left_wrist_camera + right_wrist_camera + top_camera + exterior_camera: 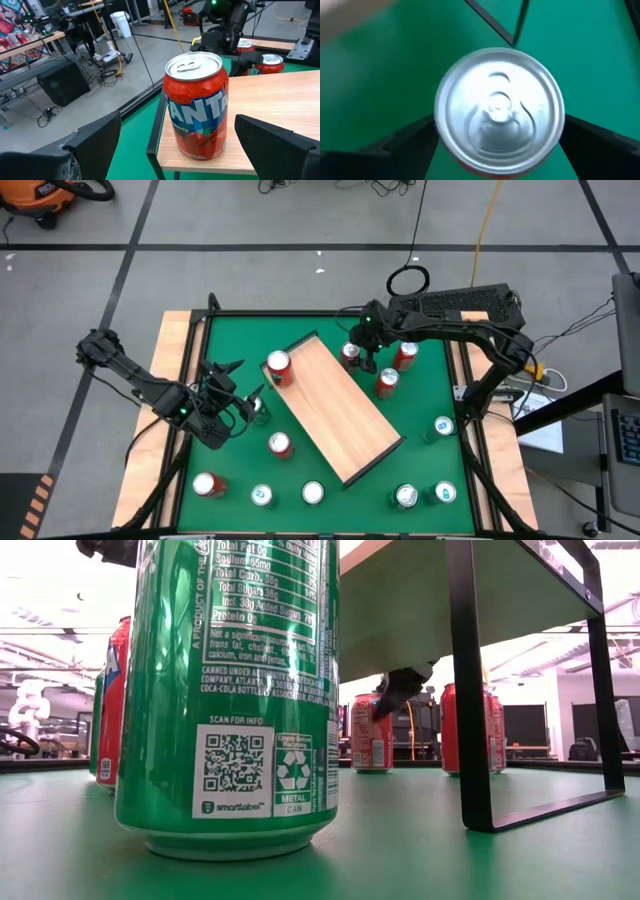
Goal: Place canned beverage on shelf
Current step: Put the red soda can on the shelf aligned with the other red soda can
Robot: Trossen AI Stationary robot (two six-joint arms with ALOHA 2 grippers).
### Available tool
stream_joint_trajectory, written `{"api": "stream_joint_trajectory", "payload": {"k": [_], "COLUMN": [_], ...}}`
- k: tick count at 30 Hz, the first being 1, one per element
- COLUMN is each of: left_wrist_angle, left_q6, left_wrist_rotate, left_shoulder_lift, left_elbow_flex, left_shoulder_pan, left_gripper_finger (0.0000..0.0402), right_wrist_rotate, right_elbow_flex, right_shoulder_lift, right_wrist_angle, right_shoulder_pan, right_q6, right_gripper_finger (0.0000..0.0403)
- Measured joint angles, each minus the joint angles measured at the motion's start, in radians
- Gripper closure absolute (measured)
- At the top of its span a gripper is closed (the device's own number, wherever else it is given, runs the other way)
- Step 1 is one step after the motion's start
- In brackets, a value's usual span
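Observation:
The shelf [335, 410] is a light wood board on dark legs, lying slantwise in the middle of the green table. A red Fanta can [278, 367] stands upright on the shelf's far-left corner [220, 160]. My left gripper [235, 385] is open just left of that corner; its fingers stand just short of the can [197, 105]. My right gripper [360, 355] is open above a red can [350, 352] standing on the table beyond the shelf's far edge. In the right wrist view its fingers flank the can's silver top [500, 107].
Two more red cans [387, 382] [405, 355] stand close to my right gripper. Several cans stand along the table's near edge [313, 493] and at the right [443, 425]. A red can [280, 444] stands left of the shelf. A green can [235, 690] fills the low view.

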Motion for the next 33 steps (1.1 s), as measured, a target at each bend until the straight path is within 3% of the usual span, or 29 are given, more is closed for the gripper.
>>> {"api": "stream_joint_trajectory", "payload": {"k": [11,17,26,33], "left_wrist_angle": [-0.002,0.004,0.048,0.200], "left_q6": [0.001,-0.001,0.013,0.178], "left_wrist_rotate": [0.000,0.000,-0.007,-0.011], "left_shoulder_lift": [0.001,0.001,0.011,0.010], "left_elbow_flex": [0.000,0.000,0.000,0.024], "left_shoulder_pan": [0.000,0.000,0.000,-0.003], "left_gripper_finger": [0.0014,0.0014,0.0014,0.0014], "right_wrist_rotate": [0.017,0.110,0.106,0.105], "right_elbow_flex": [0.000,0.000,-0.001,-0.001], "right_shoulder_lift": [-0.036,-0.114,-0.356,-0.540], "right_wrist_angle": [-0.003,-0.030,-0.094,-0.095], "right_shoulder_pan": [0.000,0.000,0.033,0.126], "right_q6": [0.003,0.000,0.049,0.052], "right_gripper_finger": [0.0112,0.0110,0.0109,0.0108]}}
